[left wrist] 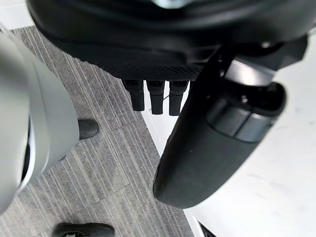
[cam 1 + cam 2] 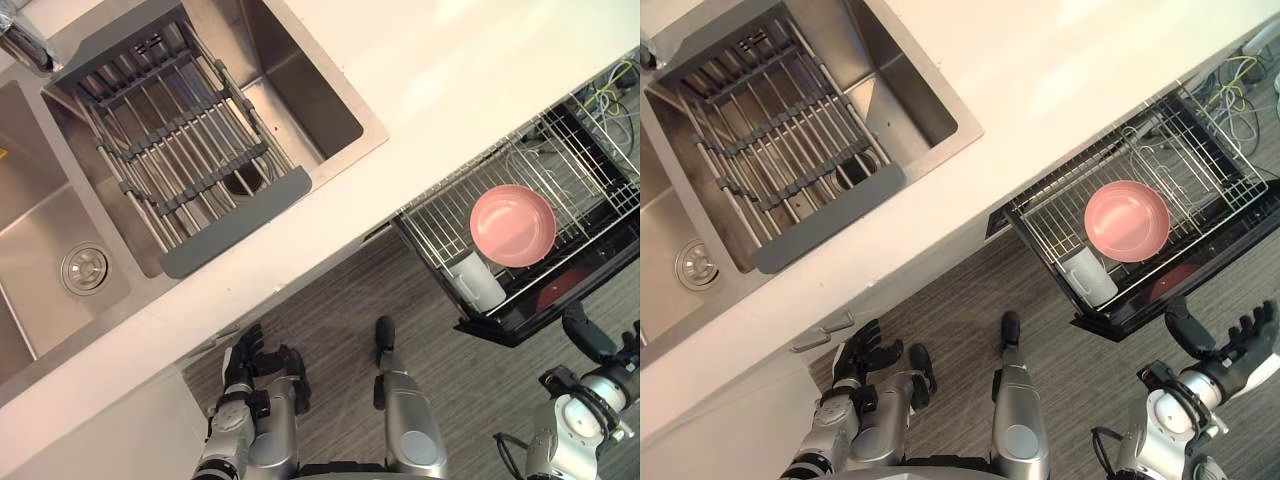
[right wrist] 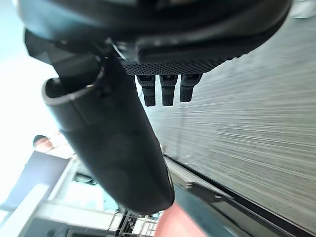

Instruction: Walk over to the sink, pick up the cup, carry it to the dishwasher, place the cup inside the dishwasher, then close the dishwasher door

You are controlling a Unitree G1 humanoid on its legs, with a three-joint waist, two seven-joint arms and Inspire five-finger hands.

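Observation:
A white cup (image 2: 478, 282) lies in the front corner of the pulled-out wire rack (image 2: 585, 170) of the dishwasher, beside a pink bowl (image 2: 513, 225). The black dishwasher door (image 2: 530, 322) hangs open under the rack. My right hand (image 2: 1232, 342) is open and empty just below the door's edge, its thumb (image 3: 123, 148) straight in the right wrist view. My left hand (image 2: 255, 362) hangs open and empty low by the cabinet front under the counter, with its fingers (image 1: 158, 96) relaxed over the floor.
A steel double sink (image 2: 300, 90) is set in the white counter (image 2: 470, 70), with a grey drying rack (image 2: 170, 140) across one basin and a drain (image 2: 84, 267) in the other. Grey striped floor (image 2: 450, 370) lies before the cabinets. A person (image 3: 42, 148) stands far off.

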